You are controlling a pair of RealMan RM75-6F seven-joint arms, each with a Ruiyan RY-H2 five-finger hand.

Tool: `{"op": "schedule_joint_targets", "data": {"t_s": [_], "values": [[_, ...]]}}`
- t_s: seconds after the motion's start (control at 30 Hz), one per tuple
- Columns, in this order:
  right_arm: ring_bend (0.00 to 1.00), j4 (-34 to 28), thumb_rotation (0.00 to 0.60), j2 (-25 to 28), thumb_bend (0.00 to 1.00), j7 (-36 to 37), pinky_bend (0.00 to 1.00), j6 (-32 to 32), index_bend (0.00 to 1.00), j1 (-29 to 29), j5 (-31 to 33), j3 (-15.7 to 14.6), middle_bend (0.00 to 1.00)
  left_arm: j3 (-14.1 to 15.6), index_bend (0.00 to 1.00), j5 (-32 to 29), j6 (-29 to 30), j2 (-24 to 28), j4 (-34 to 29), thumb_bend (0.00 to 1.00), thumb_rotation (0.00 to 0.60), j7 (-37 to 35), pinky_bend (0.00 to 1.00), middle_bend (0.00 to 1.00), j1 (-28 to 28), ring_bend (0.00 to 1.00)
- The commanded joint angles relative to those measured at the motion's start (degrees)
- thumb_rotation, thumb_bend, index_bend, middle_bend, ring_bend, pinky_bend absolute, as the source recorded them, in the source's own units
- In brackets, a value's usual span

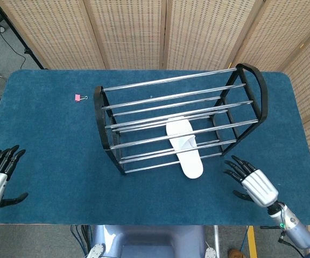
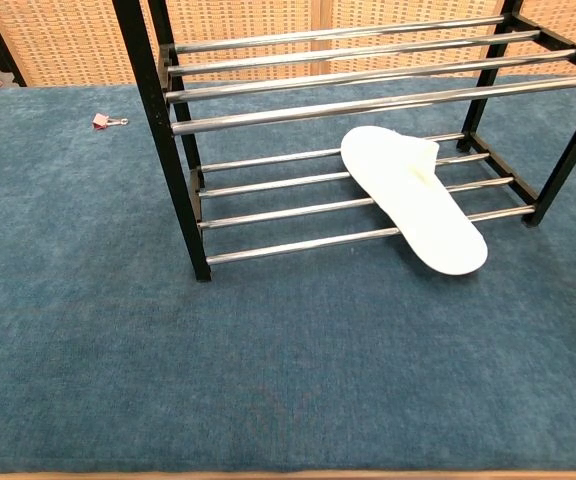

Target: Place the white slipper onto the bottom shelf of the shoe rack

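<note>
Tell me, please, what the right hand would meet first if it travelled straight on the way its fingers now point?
The right hand is open, fingers pointing up-left toward the shoe rack. Going straight on, it would probably meet the rack's front lower bars near its right end, just right of the white slipper. Height is unclear from above, so this is tentative.

No legible text, labels, brands, numbers or signs were found in either view. None was readable on the white slipper [image 2: 413, 196], the shoe rack [image 1: 101, 121] or the small pink clip [image 1: 78, 97].
</note>
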Motion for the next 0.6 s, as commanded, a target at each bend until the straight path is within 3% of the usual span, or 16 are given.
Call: {"op": "schedule_joint_targets", "data": {"t_s": [0.03,0.17,0.3,0.37,0.6], "values": [[0.07,-0.01,0.600,2.09,0.18,-0.46,0.18,1.31,0.27,-3.16,1.63,0.04,0.16,0.21,0.00,0.49,0.31,0.04,-0.15,0.00,0.600,0.07,0.00,0.00,0.22,0.00],[0.06,-1.55,0.600,4.17,0.18,0.21,0.13,1.24,0.23,-6.06,4.18,0.71,0.14,0.51,0.00,1.42,1.01,0.15,-0.37,0.00,0.600,0.14,0.00,0.00,0.62,0.00],[0.01,-5.14,0.600,6.60,0.15,1.07,0.08,0.65,0.15,-8.81,7.86,2.15,0.04,0.78,0.00,2.51,1.64,0.15,-0.57,0.00,0.600,0.44,0.00,0.00,0.94,0.00],[0.00,-13.16,0.600,11.01,0.13,2.64,0.05,-0.71,0.11,-11.78,13.89,4.75,0.00,1.35,0.00,3.83,1.68,-0.05,-0.74,0.00,0.600,1.18,0.00,0.00,1.14,0.00],[0.00,-31.67,0.600,19.76,0.12,-3.92,0.00,-3.32,0.06,-12.27,18.21,8.50,0.00,1.33,0.00,4.25,1.21,-0.64,-0.95,0.00,0.600,2.40,0.00,0.00,0.86,0.00]]}}
